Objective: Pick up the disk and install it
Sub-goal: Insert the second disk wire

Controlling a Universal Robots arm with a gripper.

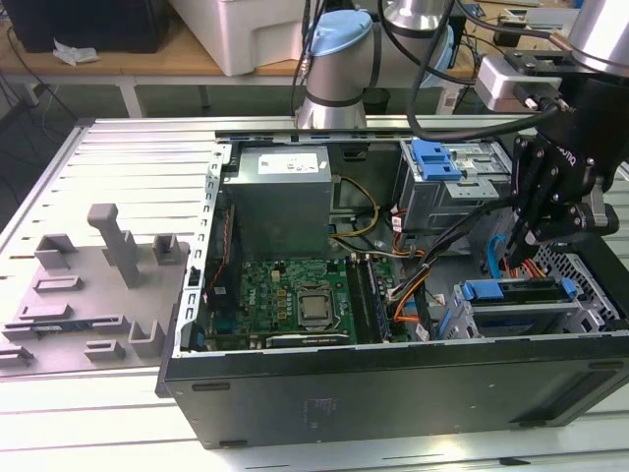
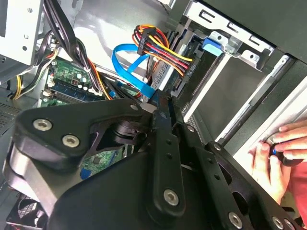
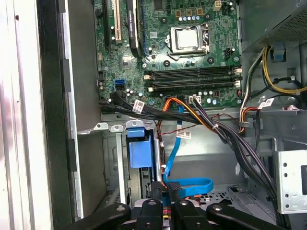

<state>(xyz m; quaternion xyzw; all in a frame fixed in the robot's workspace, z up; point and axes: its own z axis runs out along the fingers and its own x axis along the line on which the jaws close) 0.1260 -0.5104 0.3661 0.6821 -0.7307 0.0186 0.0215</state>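
The disk [image 1: 501, 291], silver with a blue carrier bracket, lies in the lower drive bay at the exterior view's right, inside the open computer case [image 1: 393, 388]. My gripper [image 1: 518, 254] hangs just above the bay's inner end. In the first wrist view the black fingertips [image 3: 157, 191] stand close together behind the bay, beside the carrier's blue tab [image 3: 140, 153]. In the second wrist view the gripper [image 2: 156, 103] sits shut, with nothing plainly between the fingers, next to a blue flat cable [image 2: 129, 72] and a red-yellow-black power cable [image 2: 160, 48] running to the drive's end.
A grey drive cage with a blue handle [image 1: 437, 157] and the power supply [image 1: 280, 187] stand at the back of the case. The motherboard [image 1: 305, 295] lies mid-case, crossed by cable bundles [image 3: 216, 129]. A person's hand [image 2: 280, 146] rests outside the case wall. Grey fixtures [image 1: 108, 265] stand on the table.
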